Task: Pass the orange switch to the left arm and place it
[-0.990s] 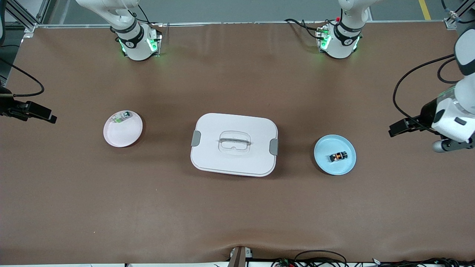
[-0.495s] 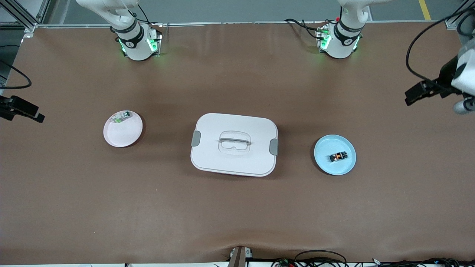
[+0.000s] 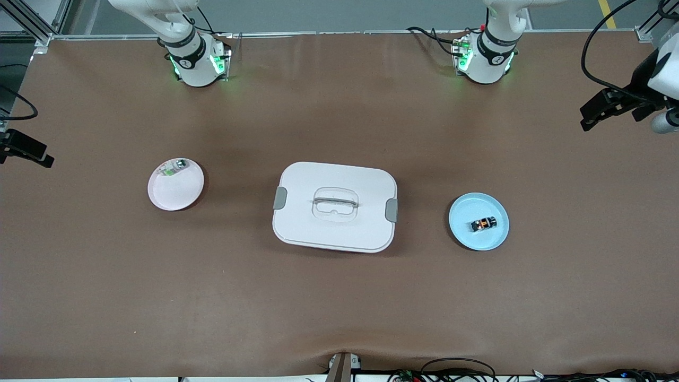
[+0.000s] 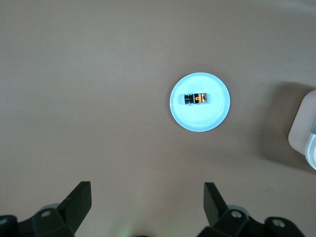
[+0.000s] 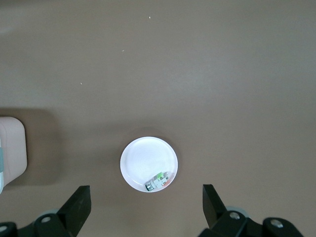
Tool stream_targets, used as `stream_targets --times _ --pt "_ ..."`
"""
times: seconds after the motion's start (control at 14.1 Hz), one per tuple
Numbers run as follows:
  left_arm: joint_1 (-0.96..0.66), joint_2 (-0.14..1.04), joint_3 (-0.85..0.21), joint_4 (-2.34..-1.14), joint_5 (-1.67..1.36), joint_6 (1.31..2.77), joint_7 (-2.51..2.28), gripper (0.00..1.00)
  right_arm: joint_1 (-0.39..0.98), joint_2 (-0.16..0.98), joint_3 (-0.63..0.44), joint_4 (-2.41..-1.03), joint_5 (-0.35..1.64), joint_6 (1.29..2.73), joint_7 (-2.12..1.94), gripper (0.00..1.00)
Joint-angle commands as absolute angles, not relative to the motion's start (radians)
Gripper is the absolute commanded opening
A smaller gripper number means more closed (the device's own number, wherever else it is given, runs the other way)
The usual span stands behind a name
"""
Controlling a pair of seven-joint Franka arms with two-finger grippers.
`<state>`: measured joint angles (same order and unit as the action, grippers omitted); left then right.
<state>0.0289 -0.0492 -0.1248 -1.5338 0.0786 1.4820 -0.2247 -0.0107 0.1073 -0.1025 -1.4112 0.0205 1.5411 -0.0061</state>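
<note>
Pre-grasp: both grippers, left gripper (image 4: 144, 205) and right gripper (image 5: 143, 205), spread empty, apparently high; orange switch (image 3: 484, 224) beside box (image 3: 334, 206) awaited left descent.

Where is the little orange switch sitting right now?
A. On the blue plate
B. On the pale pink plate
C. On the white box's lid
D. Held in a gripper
A. The orange switch lies on the blue plate, toward the left arm's end of the table, beside the box; both grippers are open and hold nothing.
</note>
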Motion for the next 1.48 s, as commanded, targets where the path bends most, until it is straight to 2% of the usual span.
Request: stream_targets --times 0.0,1.41 --pt "0.008 -0.069 -0.092 -1.554 0.057 1.494 -0.181 1.00 -0.023 0.107 -0.092 -1.394 0.015 1.534 -0.005 1.00" --pt "0.014 -0.035 -0.100 -1.522 0.041 1.497 -0.146 1.00 -0.025 0.107 -0.094 -1.394 0.041 1.540 -0.009 1.00"
